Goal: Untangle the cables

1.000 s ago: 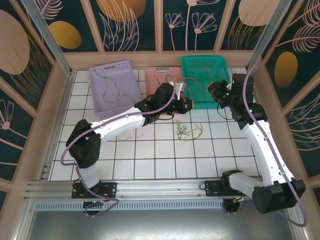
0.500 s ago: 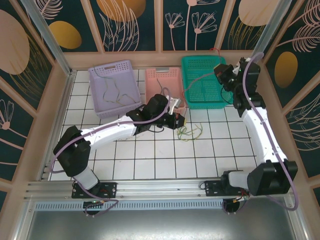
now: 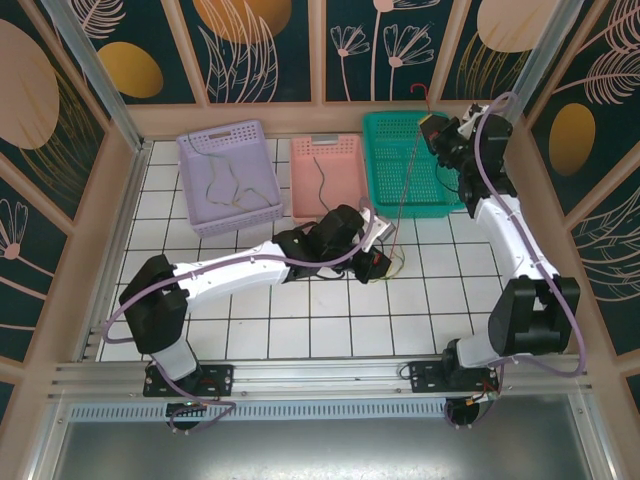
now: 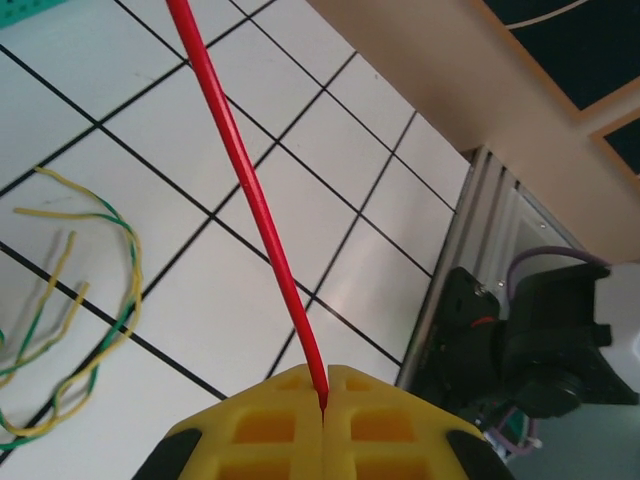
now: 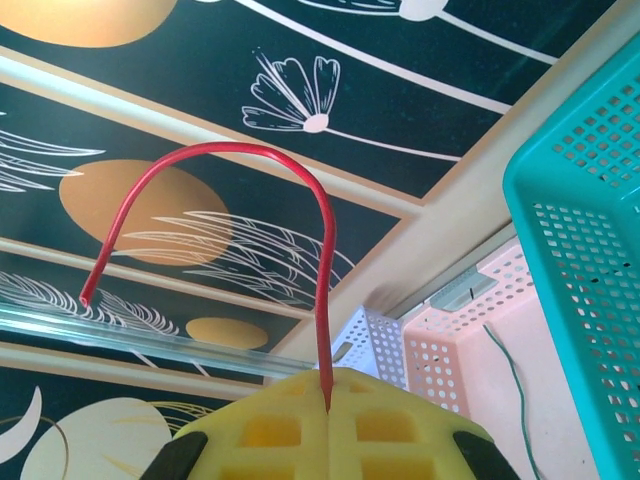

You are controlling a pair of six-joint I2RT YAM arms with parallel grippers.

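Red cable (image 4: 247, 190), teal basket (image 3: 385, 160)

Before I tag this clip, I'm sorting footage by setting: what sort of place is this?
Likely a robot lab cell: white tiled table, floral wall panels around it, lilac basket, pink basket and teal basket.

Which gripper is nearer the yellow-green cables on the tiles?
Left. The left gripper, shut on the red cable, sits beside the yellow-green cables; the right gripper holds the cable's other end over the teal basket's far edge.
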